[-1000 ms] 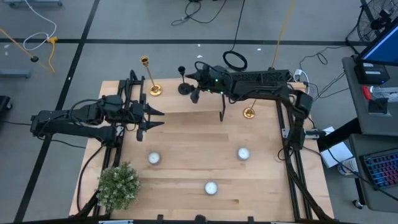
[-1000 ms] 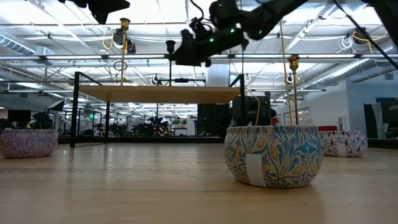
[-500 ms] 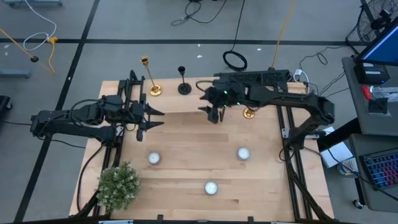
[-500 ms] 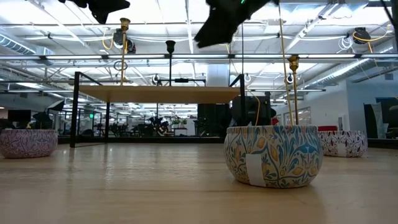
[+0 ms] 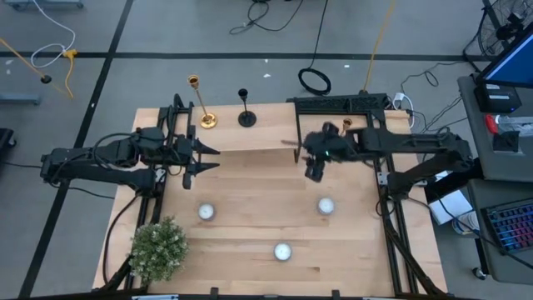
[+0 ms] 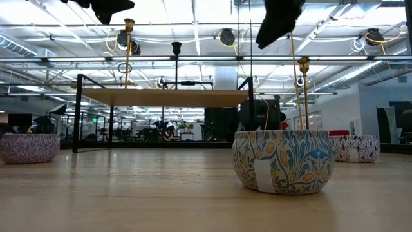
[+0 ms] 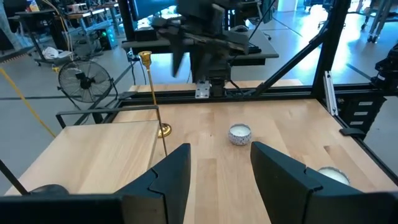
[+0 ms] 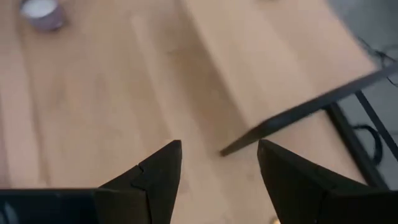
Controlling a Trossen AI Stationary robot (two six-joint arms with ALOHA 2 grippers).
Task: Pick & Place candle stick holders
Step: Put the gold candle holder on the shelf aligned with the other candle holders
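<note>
We see three candle stick holders, all standing upright toward the far edge of the counter (image 5: 250,217). The left gold candlestick (image 5: 200,102) is tall and shiny, with a thin stem, a round base and a small cup on top; it stands on the raised shelf (image 5: 241,133) at the back. Just beside it on the same shelf stands the black candlestick (image 5: 245,108), shorter and matte, with its own round base and small cup. The right gold candlestick (image 5: 346,125) stands well apart from those two, over at the right side; from above only its cup shows, while its slim stem rises clearly in the low view (image 6: 303,90)
</note>
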